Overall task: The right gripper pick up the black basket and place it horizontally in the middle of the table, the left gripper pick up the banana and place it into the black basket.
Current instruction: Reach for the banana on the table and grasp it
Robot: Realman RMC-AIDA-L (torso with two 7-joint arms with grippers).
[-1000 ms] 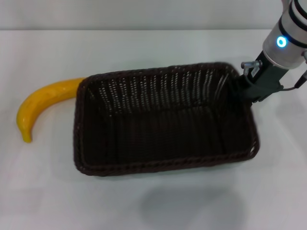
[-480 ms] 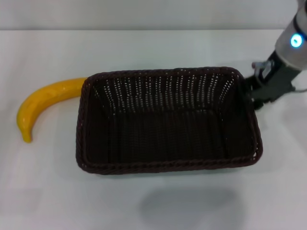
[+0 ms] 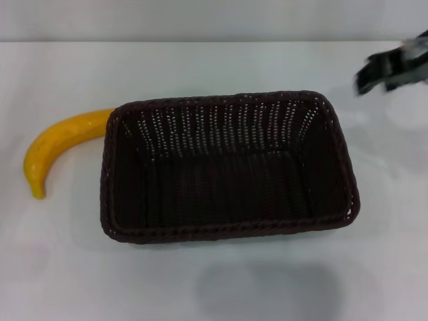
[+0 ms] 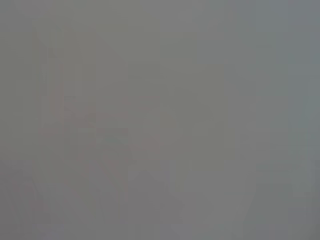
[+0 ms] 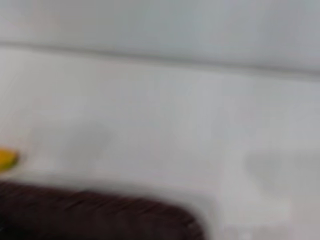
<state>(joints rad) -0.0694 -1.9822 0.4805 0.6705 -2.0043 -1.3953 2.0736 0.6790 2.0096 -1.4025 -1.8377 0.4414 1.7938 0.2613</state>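
Note:
The black basket (image 3: 227, 167) lies flat and lengthwise across the middle of the white table (image 3: 200, 281), empty inside. Its rim also shows in the right wrist view (image 5: 100, 215). The banana (image 3: 60, 144) lies on the table at the left, its upper end touching the basket's left rim; a bit of it shows in the right wrist view (image 5: 6, 159). My right gripper (image 3: 391, 70) is blurred at the right edge, raised and apart from the basket, holding nothing. My left gripper is out of view; the left wrist view shows only plain grey.
White tabletop lies bare in front of the basket (image 3: 267, 287) and behind it (image 3: 200, 67). A pale wall runs along the table's far edge (image 3: 200, 20).
My right gripper has let go of the basket's right end and pulled away up and to the right. The basket has settled flat on the table. The banana has not moved.

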